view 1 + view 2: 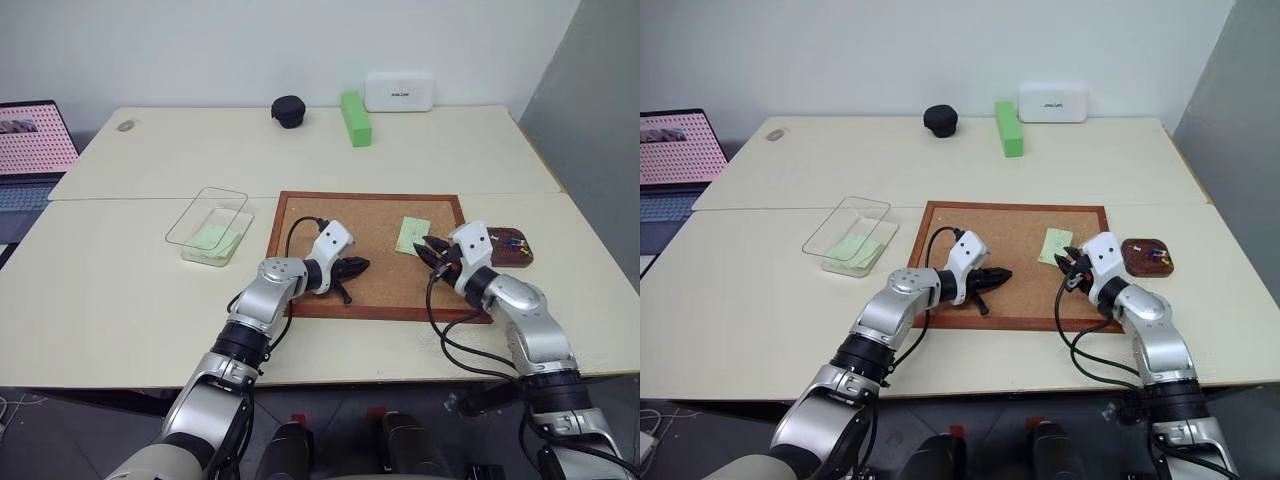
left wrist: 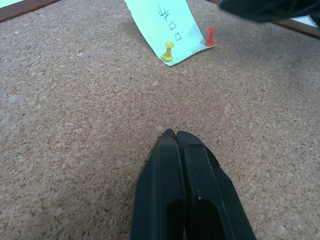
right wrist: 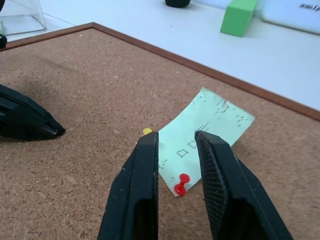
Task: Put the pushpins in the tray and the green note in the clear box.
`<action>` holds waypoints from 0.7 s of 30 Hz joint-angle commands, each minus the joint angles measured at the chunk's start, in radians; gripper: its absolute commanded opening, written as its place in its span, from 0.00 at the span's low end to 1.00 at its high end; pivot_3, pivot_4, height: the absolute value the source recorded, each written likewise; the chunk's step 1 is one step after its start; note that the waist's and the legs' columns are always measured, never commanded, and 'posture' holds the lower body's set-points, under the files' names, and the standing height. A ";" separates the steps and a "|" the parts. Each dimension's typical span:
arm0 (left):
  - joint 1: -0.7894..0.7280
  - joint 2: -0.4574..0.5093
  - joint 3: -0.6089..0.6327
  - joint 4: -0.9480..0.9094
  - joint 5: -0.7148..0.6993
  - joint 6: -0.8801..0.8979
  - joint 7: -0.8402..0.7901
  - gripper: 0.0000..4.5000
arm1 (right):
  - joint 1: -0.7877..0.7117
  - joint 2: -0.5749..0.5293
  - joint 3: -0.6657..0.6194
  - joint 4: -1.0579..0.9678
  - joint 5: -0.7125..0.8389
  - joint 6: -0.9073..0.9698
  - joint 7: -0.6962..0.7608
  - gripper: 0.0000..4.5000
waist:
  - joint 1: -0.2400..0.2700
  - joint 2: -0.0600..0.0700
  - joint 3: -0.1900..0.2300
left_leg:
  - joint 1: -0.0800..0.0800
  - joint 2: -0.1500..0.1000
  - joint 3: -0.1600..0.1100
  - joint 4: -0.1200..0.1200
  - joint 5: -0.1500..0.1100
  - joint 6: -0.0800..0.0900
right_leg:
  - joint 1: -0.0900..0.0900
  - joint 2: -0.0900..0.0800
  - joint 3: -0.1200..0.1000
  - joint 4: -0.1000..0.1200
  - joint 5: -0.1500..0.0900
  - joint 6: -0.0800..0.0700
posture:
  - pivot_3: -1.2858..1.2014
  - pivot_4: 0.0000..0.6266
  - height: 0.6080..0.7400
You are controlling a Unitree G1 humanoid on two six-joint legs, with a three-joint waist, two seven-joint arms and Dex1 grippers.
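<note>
A pale green note (image 1: 411,235) lies on the cork board, pinned at its near edge by a yellow pushpin (image 2: 168,51) and a red pushpin (image 3: 181,184). My right gripper (image 3: 177,140) hovers just above that edge, open by a narrow gap, with the red pin showing between its fingers and not gripped. On the board's middle rests my left gripper (image 2: 172,134), shut and empty, a short way from the note. The maroon tray (image 1: 497,259) sits right of the board with small coloured pushpins (image 1: 512,241) in it. At the left, the clear box (image 1: 205,213) holds a pale green paper (image 1: 213,239).
The cork board (image 1: 300,215) has a raised brown frame. Along the table's far edge stand a black round object (image 1: 289,111), a bright green block (image 1: 355,118) and a white box (image 1: 398,91). A laptop (image 1: 35,140) is at the far left.
</note>
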 commanded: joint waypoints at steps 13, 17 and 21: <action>0.025 0.010 -0.030 0.018 0.020 0.031 -0.006 0.00 | -0.044 0.027 -0.023 0.079 -0.005 -0.019 -0.010 0.14 | -0.001 0.000 0.000 | 0.000 0.000 0.000 0.000 0.000 0.000 | 0.000 0.000 0.000 0.000 0.000 0.000 | 0.52 0.24 1.00; 0.023 0.007 -0.031 0.022 0.020 0.030 -0.007 0.00 | -0.037 0.027 -0.030 0.086 -0.012 -0.020 -0.022 0.04 | -0.001 0.000 0.000 | 0.000 0.000 0.000 0.000 0.000 0.000 | 0.000 0.000 0.000 0.000 0.000 0.000 | 0.52 0.24 1.00; 0.024 0.006 -0.032 0.019 0.020 0.031 -0.006 0.00 | -0.030 0.025 -0.034 0.072 -0.006 -0.017 -0.023 0.04 | -0.001 0.000 0.000 | 0.000 0.000 0.000 0.000 0.000 0.000 | 0.000 0.000 0.000 0.000 0.000 0.000 | 0.52 0.24 1.00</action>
